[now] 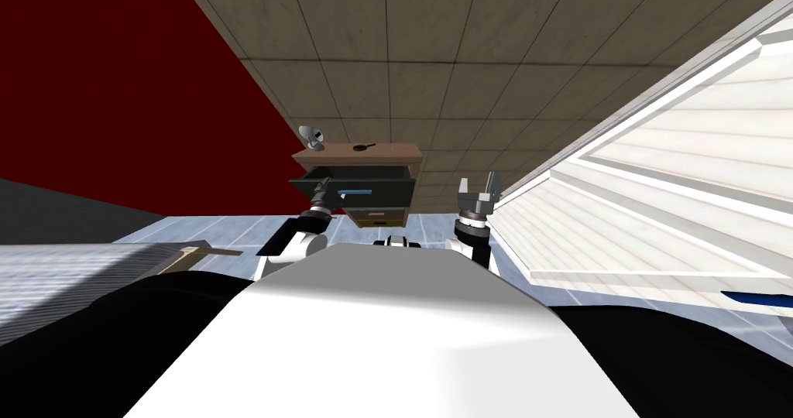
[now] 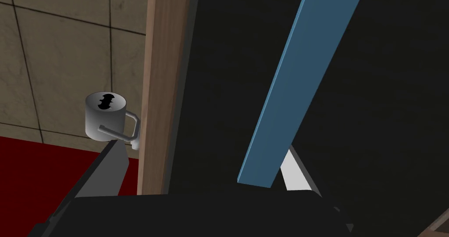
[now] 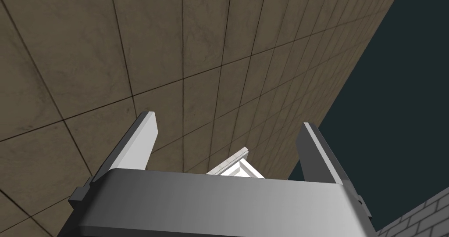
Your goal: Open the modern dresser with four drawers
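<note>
The dresser (image 1: 396, 152) stands against the tiled wall straight ahead of me, and its top drawer (image 1: 387, 194) juts out from the dresser's front, so the opening looks well underway. The left gripper (image 1: 324, 192) is at that drawer's front, at the left end of the blue handle (image 1: 355, 193), which is the natural spot to pull from. The right gripper (image 1: 477, 179) is raised just to the right of the dresser, apart from it, fingers spread wide with nothing between them; I judge it is parked there to keep out of the drawer's path.

The left wrist view adds what the head view cannot settle: the left gripper's (image 2: 201, 145) fingers stand wide apart and clamp nothing, and the end of the handle (image 2: 298, 85) lies between them, close against one finger (image 2: 293, 170). So the grip is slack, hooked at most. It also shows the dark drawer front (image 2: 386, 116) behind the handle and the dresser's wooden edge (image 2: 162, 72).

The head view gives the layout: a mug (image 1: 314, 136) and a small pan (image 1: 362, 148) sit on the dresser's top, and a lower drawer (image 1: 377, 217) is closed beneath the open one
</note>
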{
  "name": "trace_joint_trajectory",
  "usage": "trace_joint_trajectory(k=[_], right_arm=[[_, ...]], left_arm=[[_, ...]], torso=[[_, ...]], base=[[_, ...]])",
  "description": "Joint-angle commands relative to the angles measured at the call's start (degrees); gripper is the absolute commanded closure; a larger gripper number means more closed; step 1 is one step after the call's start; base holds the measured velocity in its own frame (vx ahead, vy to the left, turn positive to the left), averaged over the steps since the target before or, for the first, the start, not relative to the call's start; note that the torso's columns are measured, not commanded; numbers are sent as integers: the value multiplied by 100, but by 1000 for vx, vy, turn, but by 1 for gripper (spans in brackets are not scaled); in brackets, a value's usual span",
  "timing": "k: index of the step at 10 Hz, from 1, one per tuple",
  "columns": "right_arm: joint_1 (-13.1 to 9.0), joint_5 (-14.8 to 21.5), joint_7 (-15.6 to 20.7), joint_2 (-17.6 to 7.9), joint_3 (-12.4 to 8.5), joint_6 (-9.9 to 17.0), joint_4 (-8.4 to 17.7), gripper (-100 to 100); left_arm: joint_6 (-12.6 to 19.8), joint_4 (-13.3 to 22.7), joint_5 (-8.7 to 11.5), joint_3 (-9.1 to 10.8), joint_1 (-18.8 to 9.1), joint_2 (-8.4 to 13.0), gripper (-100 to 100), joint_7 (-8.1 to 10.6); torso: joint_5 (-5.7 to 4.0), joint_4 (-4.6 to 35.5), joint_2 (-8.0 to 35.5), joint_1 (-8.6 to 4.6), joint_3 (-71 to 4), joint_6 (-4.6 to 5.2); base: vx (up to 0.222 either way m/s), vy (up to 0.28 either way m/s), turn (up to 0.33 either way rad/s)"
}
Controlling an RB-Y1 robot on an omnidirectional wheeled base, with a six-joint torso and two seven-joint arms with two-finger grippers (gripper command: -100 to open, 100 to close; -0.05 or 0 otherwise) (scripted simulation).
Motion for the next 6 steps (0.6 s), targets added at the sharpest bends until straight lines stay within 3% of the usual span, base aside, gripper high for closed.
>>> trace_joint_trajectory(k=[1, 6], right_arm=[[0, 0, 0, 0, 0, 0, 0, 0], [0, 0, 0, 0, 0, 0, 0, 0]], left_arm=[[44, 0, 2, 10, -3, 2, 0, 6], [74, 37, -1, 6, 22, 2, 0, 3]], torso=[[8, -12, -4, 0, 2, 6], [22, -36, -39, 12, -17, 7]], base=[[0, 0, 0], [0, 0, 0]])
